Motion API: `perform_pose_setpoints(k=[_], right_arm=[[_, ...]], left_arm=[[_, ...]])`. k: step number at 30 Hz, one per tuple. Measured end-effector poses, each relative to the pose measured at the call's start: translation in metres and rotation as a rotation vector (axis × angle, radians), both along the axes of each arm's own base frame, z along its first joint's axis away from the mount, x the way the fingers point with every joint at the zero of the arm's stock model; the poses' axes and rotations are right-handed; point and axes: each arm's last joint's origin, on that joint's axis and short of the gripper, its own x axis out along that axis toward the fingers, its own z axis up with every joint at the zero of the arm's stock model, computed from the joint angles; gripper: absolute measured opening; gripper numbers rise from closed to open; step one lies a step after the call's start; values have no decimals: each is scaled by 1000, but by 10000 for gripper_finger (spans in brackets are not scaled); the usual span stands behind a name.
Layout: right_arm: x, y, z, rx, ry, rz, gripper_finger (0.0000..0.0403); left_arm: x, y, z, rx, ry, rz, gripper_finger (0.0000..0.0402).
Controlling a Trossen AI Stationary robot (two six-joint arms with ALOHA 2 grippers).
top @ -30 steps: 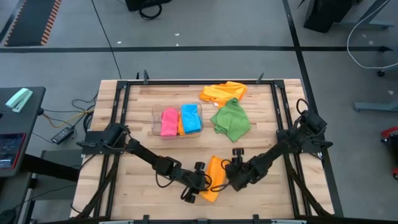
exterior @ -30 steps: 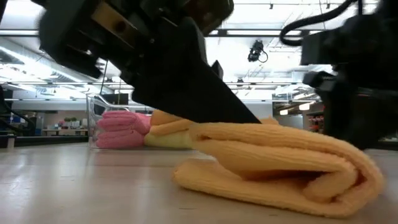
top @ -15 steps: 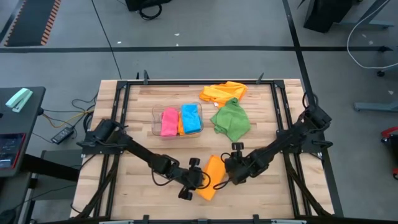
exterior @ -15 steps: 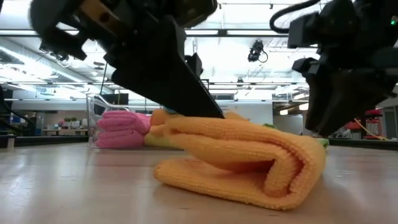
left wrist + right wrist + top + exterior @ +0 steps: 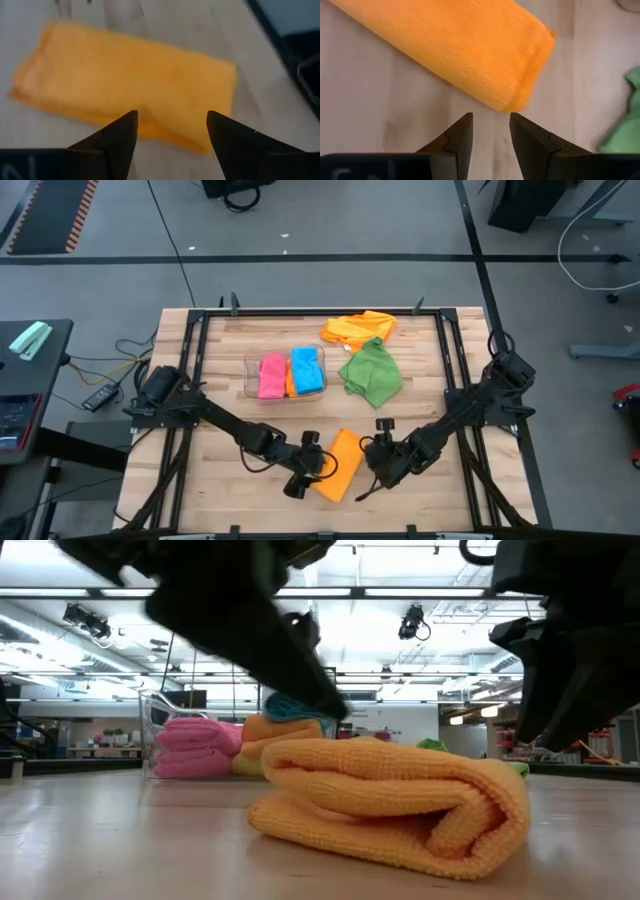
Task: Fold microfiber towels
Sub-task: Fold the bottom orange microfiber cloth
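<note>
Left gripper [image 5: 170, 132]: now spread open, released from folded orange microfiber towel [image 5: 338, 464]. Right gripper [image 5: 490, 131]: parted, empty, just beside. Fold judged complete, ready for binning.

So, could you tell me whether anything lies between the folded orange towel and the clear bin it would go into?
Nothing visible does. The folded orange towel lies on bare wood between the left gripper and the right gripper, and the stretch of table up to the clear bin holds nothing.
</note>
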Motion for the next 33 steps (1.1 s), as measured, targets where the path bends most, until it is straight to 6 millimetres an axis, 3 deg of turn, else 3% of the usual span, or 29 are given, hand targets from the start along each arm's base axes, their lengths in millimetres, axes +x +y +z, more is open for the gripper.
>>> perform_pose_setpoints(k=[9, 17, 23, 29, 33], right_arm=[[-3, 14, -17, 107, -192, 102, 138], [-10, 1, -36, 167, -190, 41, 138], [-5, -26, -46, 103, -151, 17, 138], [14, -66, -47, 55, -156, -37, 138], [18, -72, -45, 53, -124, -48, 138]], left_arm=[[-7, -3, -21, 48, 126, -20, 218], [-5, -15, -36, 17, 104, -28, 190], [1, -22, -31, -28, 6, -45, 178], [4, -21, -29, -28, -27, -51, 172], [2, -20, -28, -3, -6, -64, 171]])
